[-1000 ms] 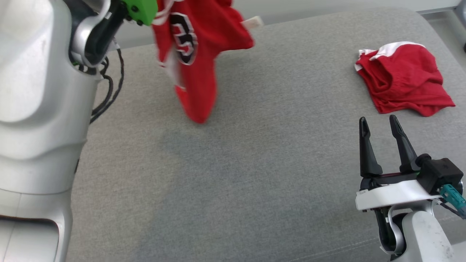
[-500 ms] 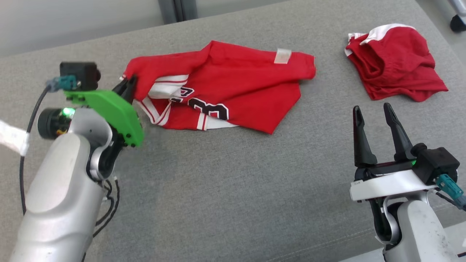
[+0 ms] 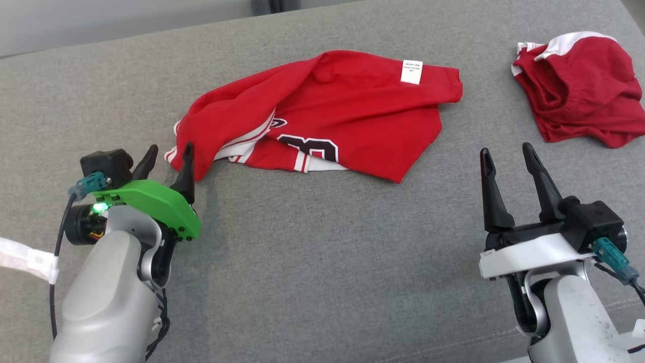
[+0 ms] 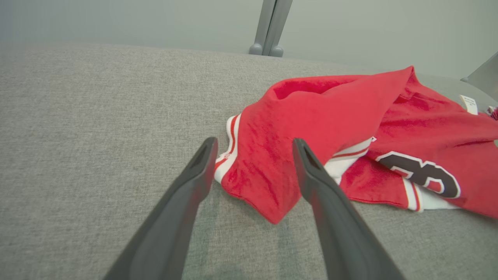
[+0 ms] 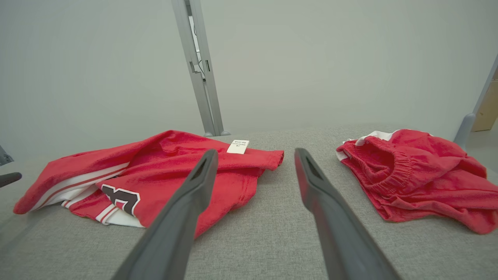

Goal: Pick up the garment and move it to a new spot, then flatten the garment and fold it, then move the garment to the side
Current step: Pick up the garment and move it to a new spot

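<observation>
Crumpled red jersey (image 3: 352,116), cloth, white trim with a black-and-white number print, lies loose on the grey woven-fabric surface (image 3: 322,252), partly folded over itself. A small white label (image 3: 411,71) faces up near its far right corner. Left gripper (image 3: 170,151) sits at the jersey's near left corner with jaws spread. In the left wrist view that red corner lies between the two dark fingers (image 4: 194,182), nothing pinched; can't tell whether either finger touches the cloth. Right gripper (image 3: 506,151) is to the right of the jersey and nearer the robot, apart from it, jaws spread and empty, fingers pointing away from the robot. A second bunched red cloth garment with white band (image 3: 584,96), elastic waist, lies further right of the jersey, not touching it.
</observation>
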